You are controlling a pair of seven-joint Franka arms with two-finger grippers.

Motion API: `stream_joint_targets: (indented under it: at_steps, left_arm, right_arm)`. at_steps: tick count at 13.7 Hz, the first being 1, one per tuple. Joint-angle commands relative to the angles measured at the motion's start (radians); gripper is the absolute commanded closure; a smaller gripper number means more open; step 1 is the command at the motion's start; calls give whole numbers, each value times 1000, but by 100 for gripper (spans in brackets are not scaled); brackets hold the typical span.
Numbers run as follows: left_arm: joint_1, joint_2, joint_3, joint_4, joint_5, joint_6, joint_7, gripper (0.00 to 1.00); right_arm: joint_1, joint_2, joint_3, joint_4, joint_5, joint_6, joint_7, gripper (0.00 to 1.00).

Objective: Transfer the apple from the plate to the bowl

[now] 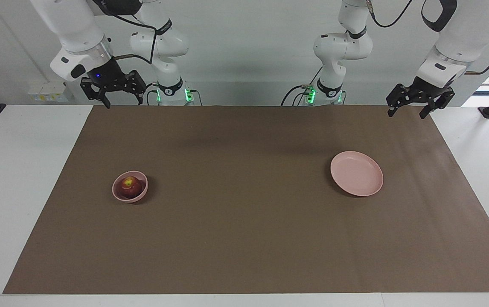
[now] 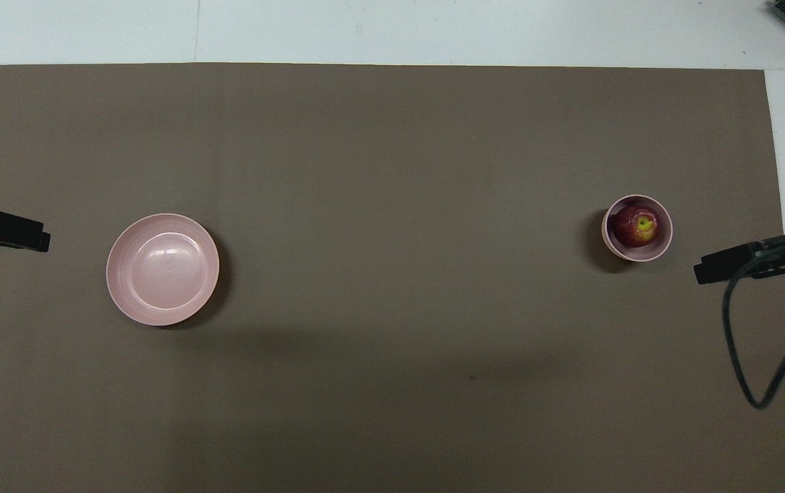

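Now: apple sitting in bowl, both claws up and apart

Resting in the bowl [image 1: 130, 192], stem end up and yellow patch showing: the apple [image 1: 130, 186]. Sitting on the brown mat [image 1: 244, 238] toward the right arm's end of the table, bowl and apple together. Lying bare on the same mat toward the left arm's end, well apart from the bowl: the pink plate [image 1: 356, 173].

Hanging high over the mat's edge by the robots' bases: the right gripper [image 1: 112, 87], fingers standing apart and gripping nothing, clear of the bowl. Hovering likewise over the mat's corner at the left arm's end: the left gripper [image 1: 418, 101], fingers spread and clamped on nothing, waiting. Showing only as dark tips at the two sides of the overhead view, with a black cable [image 2: 749, 356] looping down below the right one.
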Motion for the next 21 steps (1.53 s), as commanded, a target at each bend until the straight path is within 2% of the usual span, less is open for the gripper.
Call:
stream_joint_targets:
  at_steps: [1,3,8,10,12,21]
  left_arm:
    - [-3,-16,2,-13,9,-5,-8,0]
    - [-3,-16,2,-13,9,-10,-14,0]
    - [-4,-21,1,-4,9,-8,-11,0]
    - [-7,-12,1,39,16,-74,0,0]
    - [-12,17,1,103,18,-149,0,0]
    - [-4,10,1,92,9,-143,-9,0]
  right_arm:
    - [-8,-32,12,-1,-29,-26,17,0]
    - [-8,-58,17,-40,-43,-8,22,0]
    - [-11,-44,8,-6,-46,-9,9,0]
    - [-14,-44,6,8,-52,-27,6,0]
    - [-20,-36,5,69,-53,-95,6,0]
    - [-22,-52,6,31,-76,-69,-38,0]
